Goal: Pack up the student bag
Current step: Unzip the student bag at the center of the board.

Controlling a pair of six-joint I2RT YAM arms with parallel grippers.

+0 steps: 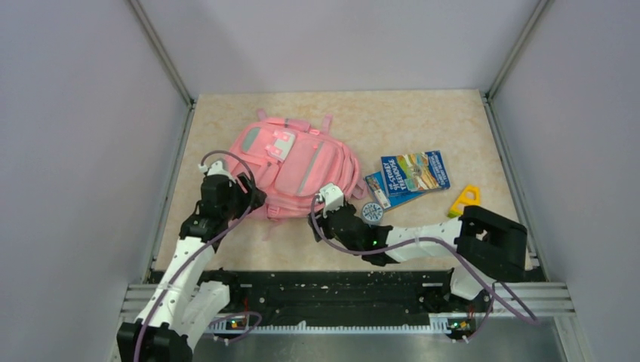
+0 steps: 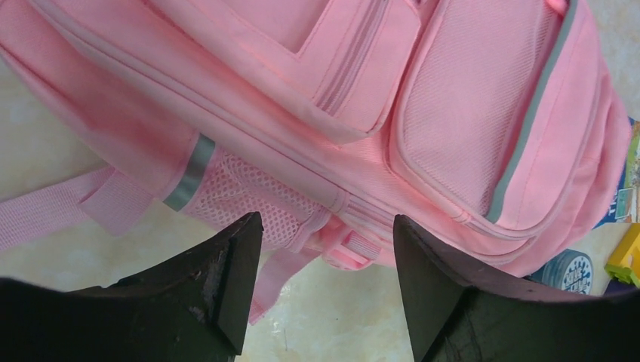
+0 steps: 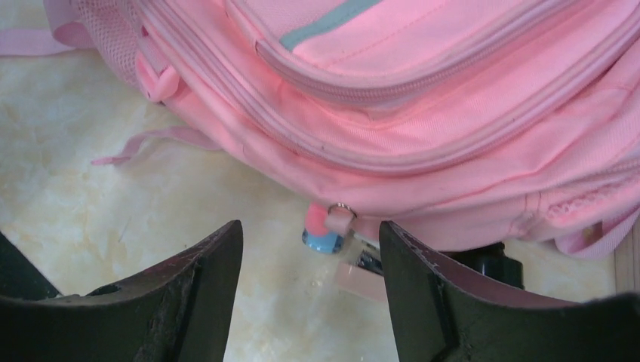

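nearest the arm bases, the left gripper (image 1: 253,199) sits at the bag's near left corner. its jaws are spread wide with nothing between them. in its wrist view the fingertips (image 2: 240,271) frame a mesh side pocket (image 2: 241,192) and a small pink buckle (image 2: 353,253), close to both but touching neither. the right gripper (image 1: 326,205) is low at the bag's near right edge, also wide open and empty. between its fingers (image 3: 215,279) hangs a little pink tab with a blue tip on a metal ring (image 3: 326,228). it looks like a zip pull, though from this angle i can't be sure.

the student bag (image 1: 298,167) lies flat, front pockets up, left of centre on the table (image 1: 226,121), with a strap (image 2: 45,215) trailing off its side. it looks soft and floppy and probably light, so it should bunch and slide rather than hold its shape when pulled. one gripper would do well to pin or pinch a seam or strap while the other takes the pull. that tab is small and loose, so the pinch must be square.

just beyond the right gripper are a round blue item (image 1: 372,212), two books (image 1: 413,173) overlapping beside the bag, and a yellow piece (image 1: 466,200) further right, all outside the bag.
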